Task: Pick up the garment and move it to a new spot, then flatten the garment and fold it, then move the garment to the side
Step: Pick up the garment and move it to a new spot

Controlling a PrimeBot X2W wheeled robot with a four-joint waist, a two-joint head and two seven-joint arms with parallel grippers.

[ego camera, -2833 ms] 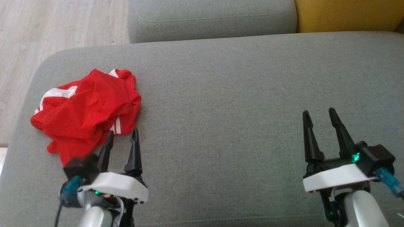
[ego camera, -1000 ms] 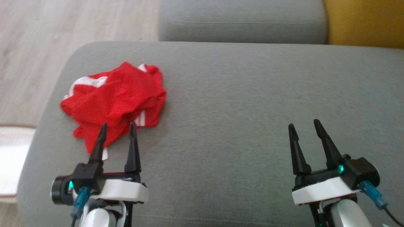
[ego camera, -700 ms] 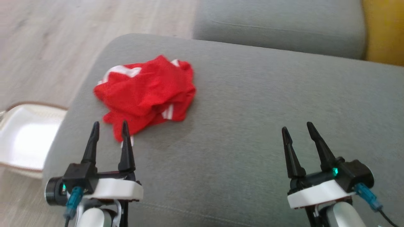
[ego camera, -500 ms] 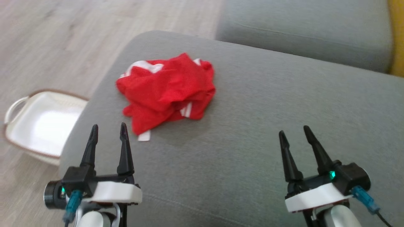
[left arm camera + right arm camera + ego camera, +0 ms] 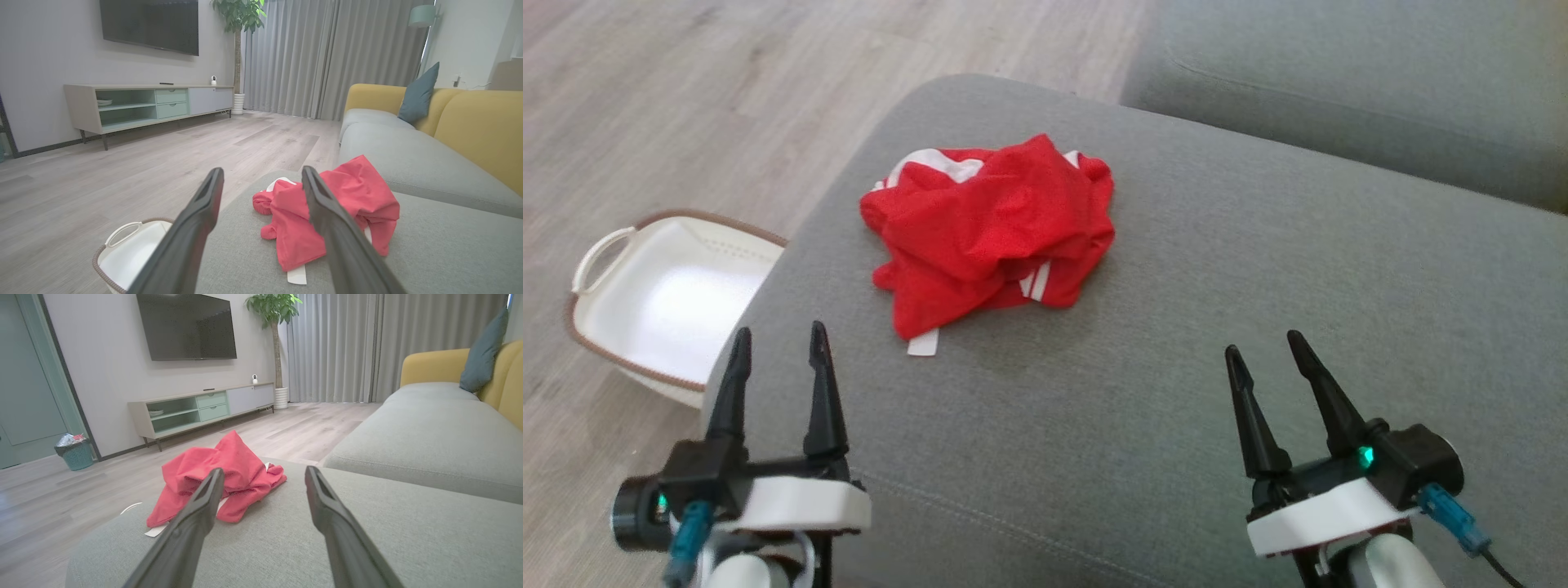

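A red mesh garment (image 5: 992, 229) with white stripes lies in a crumpled heap on the grey ottoman (image 5: 1176, 384), towards its far left corner. A white strip (image 5: 923, 344) pokes out from under the heap on the side nearer the robot. Whether it is a shirt or shorts I cannot tell, bunched as it is.

The left pincer (image 5: 779, 331) hovers over the ottoman's near left edge, fingers spread and empty, short of the garment and a little to its left. The right pincer (image 5: 1263, 343) hangs well off to the right over bare grey cloth, spread wide too, with nothing in it. Both point away from the robot, and neither touches the fabric.

On the wood floor (image 5: 686, 98), just beside the ottoman's left edge, stands a white laundry basket (image 5: 678, 302) with a brown rim and a loop handle. Beyond the ottoman runs the grey seat of a sofa (image 5: 1339, 90) with a yellow backrest (image 5: 478, 126), and a teal cushion (image 5: 419, 96) leans against it. Across the room a dark television (image 5: 149, 24) hangs above a low cabinet (image 5: 147, 104), with a tall potted plant (image 5: 239, 16) and grey curtains (image 5: 327, 57) to its right, and a small teal waste bin (image 5: 77, 455) off to its left.
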